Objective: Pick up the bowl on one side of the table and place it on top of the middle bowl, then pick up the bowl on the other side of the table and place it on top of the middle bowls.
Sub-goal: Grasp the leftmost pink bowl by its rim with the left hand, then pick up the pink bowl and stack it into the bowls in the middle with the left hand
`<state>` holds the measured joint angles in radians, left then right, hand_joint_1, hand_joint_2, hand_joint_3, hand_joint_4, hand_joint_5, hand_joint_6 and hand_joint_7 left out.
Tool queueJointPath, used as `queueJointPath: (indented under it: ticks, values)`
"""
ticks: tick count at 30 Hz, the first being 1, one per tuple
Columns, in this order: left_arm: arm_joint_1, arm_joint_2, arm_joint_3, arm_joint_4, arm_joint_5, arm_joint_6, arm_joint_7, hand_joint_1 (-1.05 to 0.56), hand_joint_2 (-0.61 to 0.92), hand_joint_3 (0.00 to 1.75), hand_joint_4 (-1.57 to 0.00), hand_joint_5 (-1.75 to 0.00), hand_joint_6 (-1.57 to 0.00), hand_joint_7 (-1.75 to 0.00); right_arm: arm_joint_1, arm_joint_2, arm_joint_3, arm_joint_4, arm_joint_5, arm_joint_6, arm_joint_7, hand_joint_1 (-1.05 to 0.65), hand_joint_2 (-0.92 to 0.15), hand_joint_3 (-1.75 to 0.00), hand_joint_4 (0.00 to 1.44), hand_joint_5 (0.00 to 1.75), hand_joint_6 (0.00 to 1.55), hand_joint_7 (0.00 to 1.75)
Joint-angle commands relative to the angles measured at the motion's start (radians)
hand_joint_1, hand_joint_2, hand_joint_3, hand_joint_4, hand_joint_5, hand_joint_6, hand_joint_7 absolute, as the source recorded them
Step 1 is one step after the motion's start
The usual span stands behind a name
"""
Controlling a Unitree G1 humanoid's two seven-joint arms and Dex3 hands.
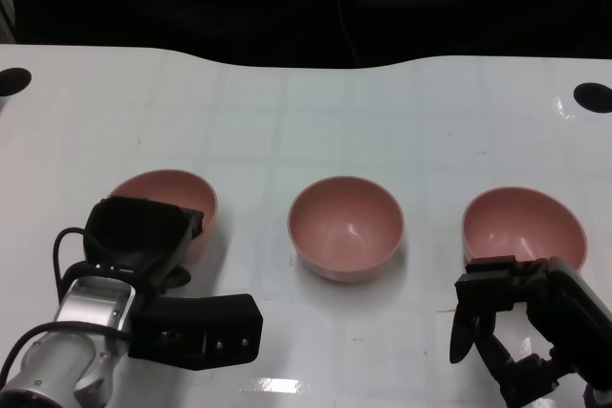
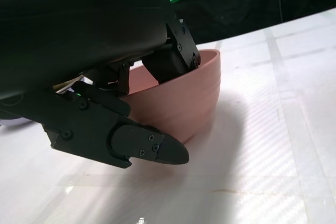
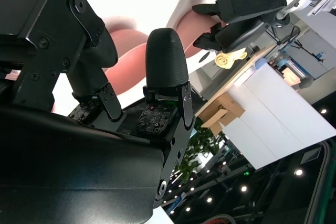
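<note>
Head view: the left bowl [image 1: 170, 194], pinched at its rim by the left hand [image 1: 143, 236], is seen at nine o'clock from the middle bowl [image 1: 345, 227].

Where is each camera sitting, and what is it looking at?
Head view: up on the robot, looking down at the table; three pink bowls in a row, left hand at the left bowl, right hand by the right bowl.
Left wrist view: behind the left hand, low by the table, its fingers over the left bowl's rim.
Right wrist view: behind the right hand, tilted; pink bowl blurred, left hand beyond.
Shared: the head and left wrist views both show the left bowl.
</note>
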<state>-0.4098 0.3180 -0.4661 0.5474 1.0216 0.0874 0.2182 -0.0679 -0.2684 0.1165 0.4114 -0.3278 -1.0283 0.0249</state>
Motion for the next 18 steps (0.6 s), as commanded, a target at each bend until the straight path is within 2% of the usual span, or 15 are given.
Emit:
queueJointPath:
  ticks: [1,2,4,5,9,11,12,13,14,15,17,18]
  values:
    - [0.006,0.033,-0.004,-0.043,-0.004,-0.016,0.058,-0.30,0.92,0.08,-0.80,-1.75,-0.83,-0.99,0.004,-0.005,-0.006,-0.008,0.006,0.005,-0.008,0.20,-0.06,-1.70,0.97,1.75,0.96,1.29]
    - [0.008,0.040,-0.002,-0.071,-0.002,-0.021,0.067,-0.30,0.92,0.08,-0.80,-1.75,-0.83,-1.00,0.003,-0.005,-0.006,-0.006,0.007,0.003,-0.008,0.20,-0.06,-1.70,0.97,1.75,0.96,1.29]
    - [0.014,0.052,-0.001,-0.128,0.000,-0.021,0.058,-0.29,0.92,0.21,-0.78,-1.75,-0.77,-1.17,0.001,-0.005,-0.006,-0.001,0.003,-0.002,-0.011,0.21,-0.06,-1.70,0.96,1.75,0.96,1.29]
    - [0.017,0.057,0.001,-0.157,-0.002,-0.022,0.053,-0.28,0.92,0.25,-0.78,-1.75,-0.76,-1.19,0.000,-0.005,-0.007,0.000,-0.001,-0.004,-0.014,0.21,-0.06,-1.70,0.96,1.75,0.96,1.29]
    - [0.021,0.071,0.007,-0.229,-0.015,-0.072,0.100,-0.24,0.88,0.27,-0.80,-1.75,-0.84,-1.12,-0.001,-0.004,-0.006,0.005,-0.002,-0.006,-0.018,0.21,-0.06,-1.70,0.97,1.75,0.96,1.29]
    - [0.012,0.077,0.004,-0.234,-0.012,-0.103,0.128,-0.24,0.84,0.18,-0.81,-1.75,-0.84,-1.15,-0.002,-0.005,-0.004,0.006,-0.001,-0.008,-0.017,0.22,-0.07,-1.69,0.96,1.75,0.96,1.29]
    - [0.005,0.079,0.004,-0.228,-0.016,-0.134,0.158,-0.23,0.84,0.14,-0.82,-1.75,-0.83,-1.20,-0.002,-0.004,-0.003,0.006,-0.001,-0.008,-0.017,0.22,-0.07,-1.69,0.96,1.75,0.96,1.29]
    - [-0.001,0.079,0.008,-0.224,-0.029,-0.169,0.181,-0.22,0.85,0.11,-0.83,-1.75,-0.73,-1.47,-0.002,-0.004,-0.003,0.005,-0.001,-0.007,-0.017,0.22,-0.07,-1.69,0.96,1.74,0.96,1.28]
    - [-0.007,0.079,0.012,-0.222,-0.048,-0.208,0.193,-0.22,0.87,0.11,-0.83,-1.75,-0.70,-1.57,-0.002,-0.004,-0.003,0.004,-0.001,-0.005,-0.016,0.22,-0.07,-1.70,0.96,1.74,0.96,1.28]
    - [-0.013,0.077,0.016,-0.222,-0.071,-0.243,0.194,-0.23,0.88,0.10,-0.84,-1.75,-0.71,-1.52,-0.001,-0.005,-0.003,0.002,-0.002,-0.003,-0.016,0.21,-0.07,-1.70,0.96,1.74,0.96,1.28]
    - [-0.022,0.073,0.026,-0.219,-0.119,-0.304,0.182,-0.21,0.89,0.11,-0.85,-1.75,-0.80,-1.30,0.000,-0.005,-0.002,-0.001,-0.001,0.001,-0.014,0.21,-0.07,-1.69,0.96,1.74,0.96,1.28]
    - [-0.024,0.072,0.029,-0.216,-0.131,-0.320,0.179,-0.21,0.89,0.11,-0.85,-1.75,-0.81,-1.27,0.000,-0.005,-0.002,-0.001,-0.001,0.002,-0.014,0.21,-0.07,-1.69,0.96,1.74,0.96,1.28]
